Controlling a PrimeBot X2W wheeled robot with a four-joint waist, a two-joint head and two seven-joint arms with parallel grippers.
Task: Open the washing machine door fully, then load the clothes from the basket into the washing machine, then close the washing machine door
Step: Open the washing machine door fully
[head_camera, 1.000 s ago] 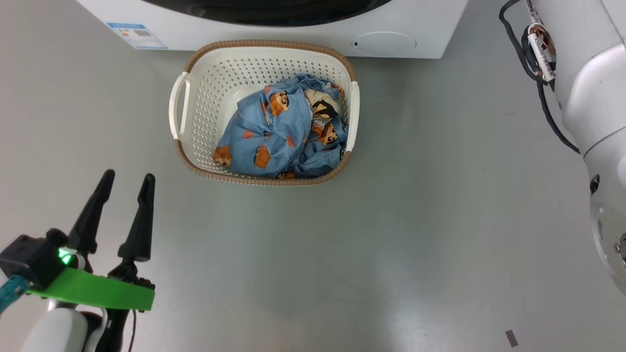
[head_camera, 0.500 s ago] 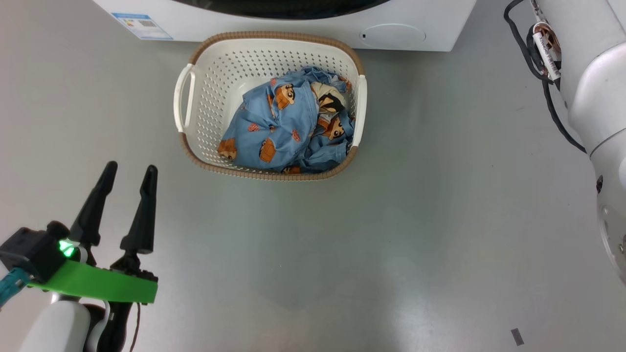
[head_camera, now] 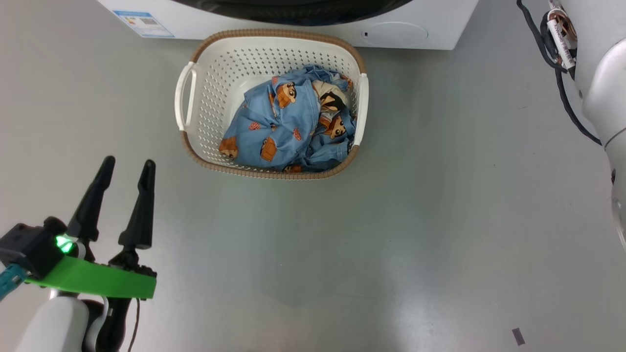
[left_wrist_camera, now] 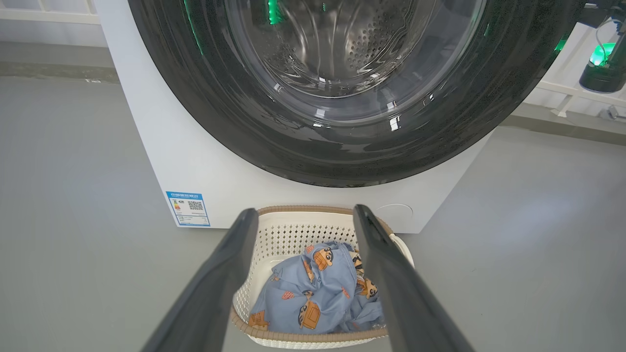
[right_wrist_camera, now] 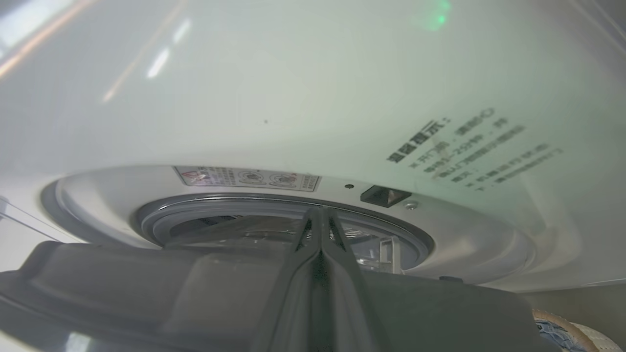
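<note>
The cream basket [head_camera: 220, 88] stands on the floor just in front of the white washing machine [head_camera: 342, 34], with the light blue printed clothes [head_camera: 279, 127] heaped in its middle and right. My left gripper [head_camera: 128, 164] hovers open and empty at the lower left, short of the basket; in the left wrist view it [left_wrist_camera: 304, 211] points at the basket [left_wrist_camera: 293, 230] and the washing machine door [left_wrist_camera: 342, 161]. The door's black rim juts past the machine's right side. My right gripper [right_wrist_camera: 318, 212] is shut, its fingers lying along the door's dark inner edge [right_wrist_camera: 146, 288] with the machine's front [right_wrist_camera: 293, 98] behind.
My pale right forearm [head_camera: 596, 73] with its black cables rises along the right edge of the head view. The right wrist view has the grey door seal [right_wrist_camera: 161, 215] and a dark latch slot [right_wrist_camera: 384, 195]. Bare grey floor surrounds the basket.
The whole head view has shifted a little, so the camera has moved. My right forearm now sits further toward the right edge. My left gripper stays open in much the same place.
</note>
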